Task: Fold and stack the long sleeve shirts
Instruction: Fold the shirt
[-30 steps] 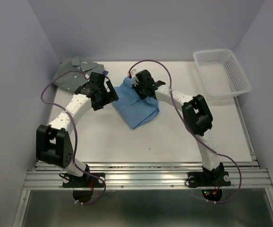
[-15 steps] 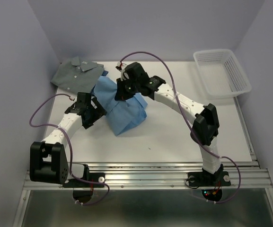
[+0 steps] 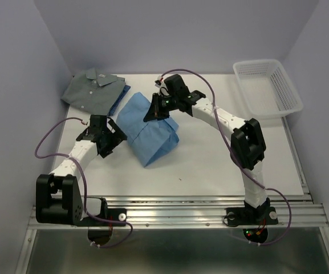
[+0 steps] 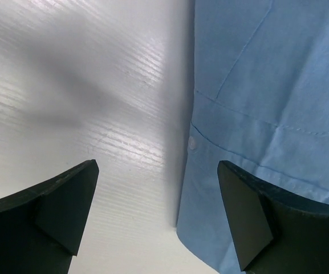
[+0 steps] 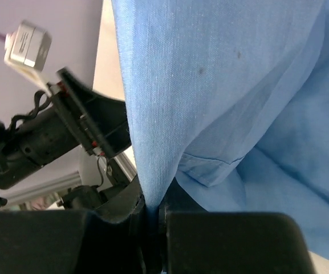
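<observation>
Right pincer (image 3: 156, 108) clenched on a raised fold of the light sky-blue shirt (image 3: 150, 134), left pincer (image 3: 108, 138) released; shirt sits just beside the folded grey-green shirt (image 3: 90, 91), judged part-folded, not yet stacked.

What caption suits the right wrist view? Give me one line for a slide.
Right gripper pinches a raised fold of the light blue shirt between shut jaws.

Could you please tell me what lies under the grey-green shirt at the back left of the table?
A darker blue shirt: only a strip of it shows past the right edge of the grey-green shirt. The rest, and anything else beneath, is covered.
</observation>
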`<state>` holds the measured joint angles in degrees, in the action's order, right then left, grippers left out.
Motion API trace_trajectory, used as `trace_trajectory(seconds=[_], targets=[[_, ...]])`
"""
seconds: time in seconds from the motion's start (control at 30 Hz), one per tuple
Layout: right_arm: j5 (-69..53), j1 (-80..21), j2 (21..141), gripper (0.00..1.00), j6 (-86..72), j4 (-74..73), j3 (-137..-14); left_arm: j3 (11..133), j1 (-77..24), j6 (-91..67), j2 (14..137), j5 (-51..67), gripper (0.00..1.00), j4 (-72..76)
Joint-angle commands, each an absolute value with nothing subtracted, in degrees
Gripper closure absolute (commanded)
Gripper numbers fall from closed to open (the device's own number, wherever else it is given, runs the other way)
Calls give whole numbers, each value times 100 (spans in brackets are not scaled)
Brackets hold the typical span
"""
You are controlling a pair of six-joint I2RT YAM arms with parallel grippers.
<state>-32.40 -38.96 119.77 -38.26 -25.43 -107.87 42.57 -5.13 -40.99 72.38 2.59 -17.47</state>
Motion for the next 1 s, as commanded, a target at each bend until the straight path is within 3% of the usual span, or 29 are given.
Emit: trace_trajectory(seconds=[0.0,0.4,0.47,0.5,0.6,0.63,0.67,0.87,0.97], targets=[[-3752,-3297,12277,99,-4052,-2083,-10775,4614,-492,-4034,7514,299,1,-1582],[-4333,-2277,13464,98,-4087,-2153,-11171,5914,-510,-3622,8551,299,1,-1714],[-4289,-2171,13614,88,-4017,-2249,-11328,6282,-518,-3490,8683,299,1,-1793],[-4228,-2093,13666,63,-3921,-2485,-11416,6441,-536,-3446,8840,290,1,-1871],[-3641,-2039,13790,21,-3326,-3337,-11916,7144,-623,-3252,9210,281,1,-1995],[-3421,-2039,13764,16,-3122,-3566,-12075,7337,-641,-3208,9333,290,1,-2013],[-3019,-2039,13598,0,-2877,-3847,-12198,7765,-676,-3043,9560,394,1,-2030],[-1059,-2091,11721,0,-2549,-3535,-10840,9438,-1036,-2620,10746,562,1,-2276],[-1149,-2354,11067,0,-2496,-3035,-9706,9781,-1195,-2514,11230,728,1,-2197]])
